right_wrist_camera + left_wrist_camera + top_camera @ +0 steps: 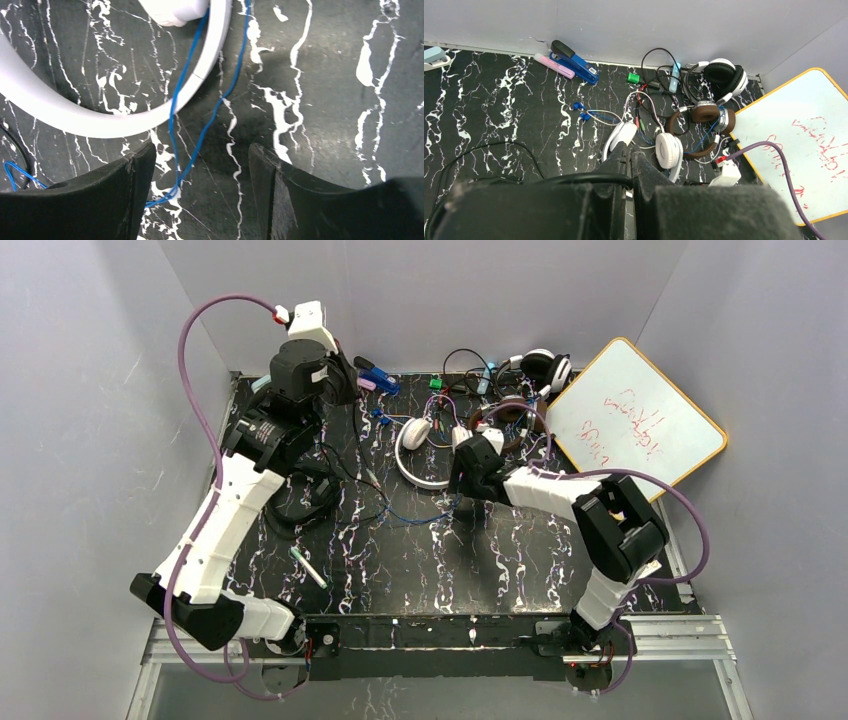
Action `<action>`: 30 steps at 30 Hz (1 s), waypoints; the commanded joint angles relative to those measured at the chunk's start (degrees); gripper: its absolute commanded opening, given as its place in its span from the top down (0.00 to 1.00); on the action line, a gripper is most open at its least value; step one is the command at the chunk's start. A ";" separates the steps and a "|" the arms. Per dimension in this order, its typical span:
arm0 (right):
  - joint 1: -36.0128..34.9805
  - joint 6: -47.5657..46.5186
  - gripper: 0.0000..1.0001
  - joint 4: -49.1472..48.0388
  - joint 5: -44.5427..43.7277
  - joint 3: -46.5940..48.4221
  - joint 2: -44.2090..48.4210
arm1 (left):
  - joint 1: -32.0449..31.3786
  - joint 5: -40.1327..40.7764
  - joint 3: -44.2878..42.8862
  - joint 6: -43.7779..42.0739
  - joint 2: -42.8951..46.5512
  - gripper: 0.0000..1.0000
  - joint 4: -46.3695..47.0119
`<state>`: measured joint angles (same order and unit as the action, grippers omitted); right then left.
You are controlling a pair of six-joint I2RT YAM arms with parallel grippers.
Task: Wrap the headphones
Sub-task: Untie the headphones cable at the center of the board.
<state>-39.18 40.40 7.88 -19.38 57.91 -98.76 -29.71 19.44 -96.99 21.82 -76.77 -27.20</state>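
looking left of the whiteboard [632, 418], we see the white headphones [425, 445] lying flat on the marbled table [480, 560], with the brown-cupped pair [500, 418] between them and the board. our right gripper [200, 155] hangs released just beside the white headband, jaws apart astride a thin blue cord [172, 115]. our left gripper [629, 152] is clenched, held high far left of the whiteboard; whether it pinches a cord we cannot tell.

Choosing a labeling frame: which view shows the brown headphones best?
Left wrist: the brown headphones lie unobstructed, cups and band clear. Top external shows them small, beside the right arm. Right wrist shows none, only the white headphones' band and a blue cord.
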 commanded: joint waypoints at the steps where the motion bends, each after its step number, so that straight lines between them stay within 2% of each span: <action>1: -1.04 1.05 0.26 -1.00 -1.76 4.29 -2.92 | 0.36 0.54 2.00 -0.34 2.86 1.00 0.44; 3: -1.31 1.34 0.31 0.56 -2.94 6.11 -5.15 | 0.44 0.60 2.79 -0.37 3.19 1.00 0.55; 4: -1.57 1.61 0.38 1.95 -4.23 7.46 -6.26 | 0.45 0.64 3.11 -0.42 3.35 1.00 0.51; 9: -2.20 3.37 0.89 6.04 -13.65 7.69 -6.10 | 0.53 1.08 3.91 -1.39 3.87 1.00 0.66; 10: -2.11 3.80 0.95 7.08 -16.89 7.39 -4.91 | 0.58 1.18 3.91 -1.67 3.91 1.00 0.56; 12: -0.71 2.82 0.99 8.63 -18.99 6.63 -0.24 | 0.62 1.94 3.96 -2.20 3.99 1.00 0.13; 16: 6.16 -0.69 0.99 9.42 -18.22 5.60 10.28 | 0.62 2.07 5.21 -2.40 4.54 1.00 0.14; 22: 25.53 2.52 0.99 10.75 -18.33 4.56 23.46 | 0.62 4.16 7.02 -3.51 5.68 1.00 0.29; 23: 27.91 3.76 0.92 11.32 -19.23 4.87 24.48 | 0.62 4.34 7.25 -3.54 5.81 1.00 0.29; 24: 29.39 4.36 0.75 12.24 -20.18 5.48 25.12 | 0.62 4.14 7.48 -3.43 5.90 1.00 0.32; 26: 29.95 -0.16 0.35 10.23 -18.03 6.33 25.82 | 0.62 2.88 7.81 -3.08 5.81 1.00 0.44; 27: 29.98 -2.90 0.25 9.29 -14.70 6.59 25.90 | 0.62 2.11 7.98 -2.87 5.70 1.00 0.38; 30: 30.03 -9.86 0.14 9.32 3.16 8.36 25.58 | 0.62 0.16 8.46 -2.38 5.20 1.00 0.33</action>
<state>-8.12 39.24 17.08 -34.11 63.09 -72.49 -29.36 21.32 -89.32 19.29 -73.34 -27.07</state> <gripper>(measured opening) 0.791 0.020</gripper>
